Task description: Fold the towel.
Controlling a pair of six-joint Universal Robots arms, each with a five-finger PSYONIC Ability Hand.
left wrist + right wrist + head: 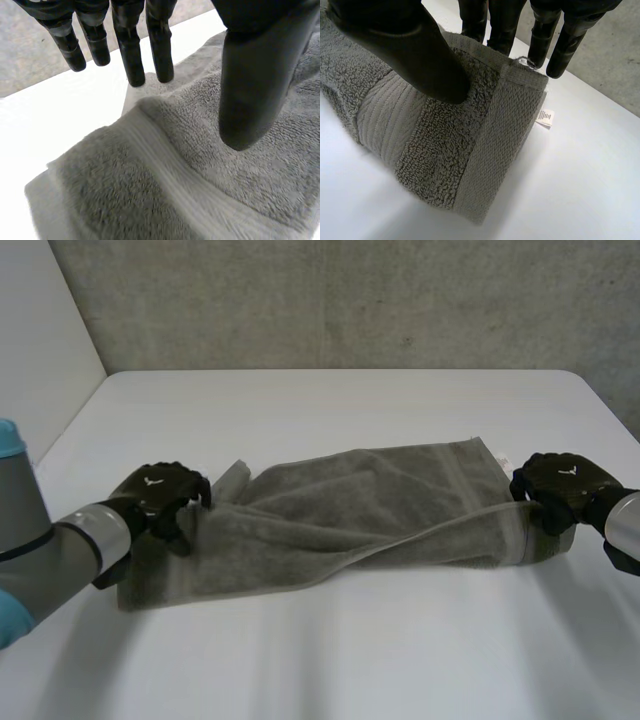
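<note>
Fingers (129,55) of the left hand (160,495) hung straight and spread well away from its thumb (255,90), closed on nothing. Their tips were over the far edge of the grey towel's (370,505) left end, and the thumb stood above the pile beside a woven band; whether its tip touched the cloth could not be told. The towel lay across the middle of the white table (330,410), stretched from one hand to the other, its long sides doubled over each other into a loose, rumpled strip. At the right end the right hand (560,485) had hold of the cloth. In the right wrist view its thumb (420,55) pressed down on top of the towel, its fingers (502,25) reached down behind the end hem, and the hem was caught between them. A small white label (545,118) stuck out from that hem onto the table. Grey arms came in at both sides, the left one with light-blue caps.
</note>
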